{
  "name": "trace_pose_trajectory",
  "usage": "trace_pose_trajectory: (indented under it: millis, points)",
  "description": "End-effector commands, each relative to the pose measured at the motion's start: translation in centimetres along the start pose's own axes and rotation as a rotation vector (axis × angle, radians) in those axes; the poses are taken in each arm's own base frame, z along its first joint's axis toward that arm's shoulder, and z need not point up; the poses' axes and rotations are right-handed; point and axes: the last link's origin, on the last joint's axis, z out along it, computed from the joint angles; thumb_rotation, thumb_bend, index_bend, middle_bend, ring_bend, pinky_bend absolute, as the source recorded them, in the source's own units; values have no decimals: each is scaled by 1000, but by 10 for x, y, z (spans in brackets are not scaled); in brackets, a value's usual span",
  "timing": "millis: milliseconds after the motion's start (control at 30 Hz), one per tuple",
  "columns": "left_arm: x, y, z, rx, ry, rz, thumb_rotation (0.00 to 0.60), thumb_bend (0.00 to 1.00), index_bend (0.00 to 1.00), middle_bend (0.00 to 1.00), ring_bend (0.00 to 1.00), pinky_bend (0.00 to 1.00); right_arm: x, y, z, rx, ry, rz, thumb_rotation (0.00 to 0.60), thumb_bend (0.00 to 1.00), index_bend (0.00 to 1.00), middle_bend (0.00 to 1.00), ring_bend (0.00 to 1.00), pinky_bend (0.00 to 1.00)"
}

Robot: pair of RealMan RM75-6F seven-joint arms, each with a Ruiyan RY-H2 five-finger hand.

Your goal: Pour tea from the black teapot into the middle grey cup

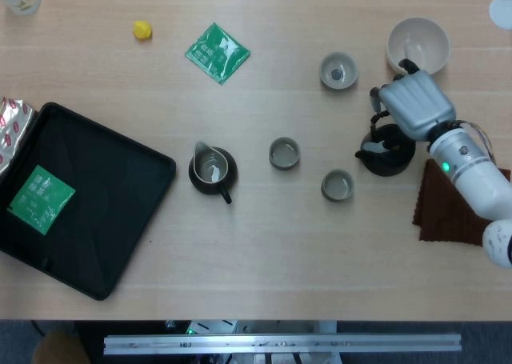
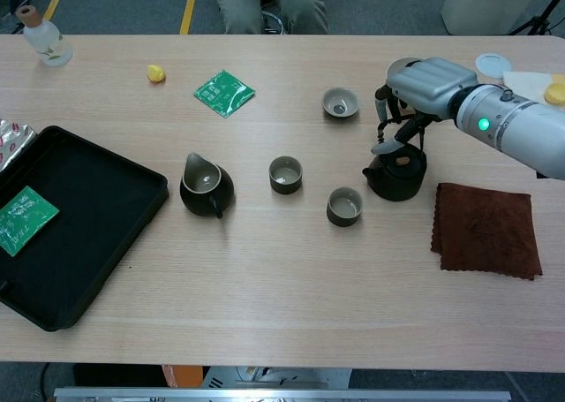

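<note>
The black teapot [image 1: 385,154] [image 2: 395,174] stands on the table at the right, its spout pointing left. My right hand [image 1: 414,103] [image 2: 426,83] hovers just above and to the right of it, fingers [image 2: 391,124] curled down around its arched handle. Three grey cups lie to its left: a far one [image 1: 338,70] [image 2: 340,102], a centre one [image 1: 284,153] [image 2: 285,174] and a near one [image 1: 337,186] [image 2: 344,206]. My left hand shows in neither view.
A dark pitcher [image 1: 212,170] [image 2: 206,185] sits left of the cups. A white bowl [image 1: 418,46] is behind my right hand, and a brown cloth [image 2: 485,228] lies right of the teapot. A black tray [image 1: 96,212] holds a green packet; another packet [image 1: 217,52] lies further back.
</note>
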Motion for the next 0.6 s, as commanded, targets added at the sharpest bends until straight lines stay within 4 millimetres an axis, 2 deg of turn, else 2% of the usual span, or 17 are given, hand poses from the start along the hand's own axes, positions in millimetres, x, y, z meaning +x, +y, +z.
trace_pose_trajectory:
  millis: [33,600]
  points:
    - [0,0,0,1,0,-1,600,266,93,164,70,72,-1,3,-5,0,-11,-5,308,0,436,531,377,134]
    - [-2,-3,-2,7,-3,-2,600,267,93,164,70,72,-11,-1,-18,28,-63,-12,340,0,468,547,398,135]
